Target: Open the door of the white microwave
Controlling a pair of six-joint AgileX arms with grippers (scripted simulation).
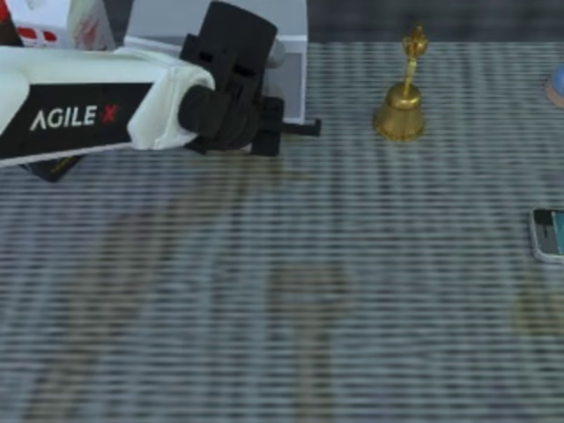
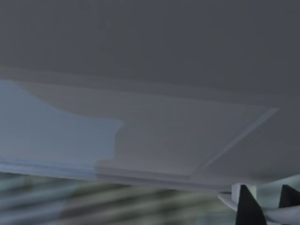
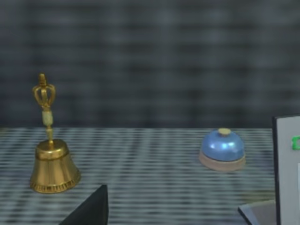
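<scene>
Filling most of the left wrist view, the door [image 2: 154, 136] of the white microwave [image 1: 220, 22] sits very close to the lens, its pale window panel visible and two dark fingertips [image 2: 247, 208] poking up at the frame's edge beside a slim white bar that looks like the handle. From above, the left claw [image 1: 295, 129] sits at about eleven o'clock on the surface [image 1: 282, 300], right at the microwave's front corner, its fingers pointing toward three o'clock. Whether those fingers are clamped on the handle or merely beside it I cannot tell. How far the door has swung is also unclear, because the arm hides the front; I judge the task to be at the grasp-or-early-pull stage, with the main swing left to do. The right arm is parked out of the top view; its camera faces a brass bell [image 3: 52, 164] and a blue call bell [image 3: 222, 150].
</scene>
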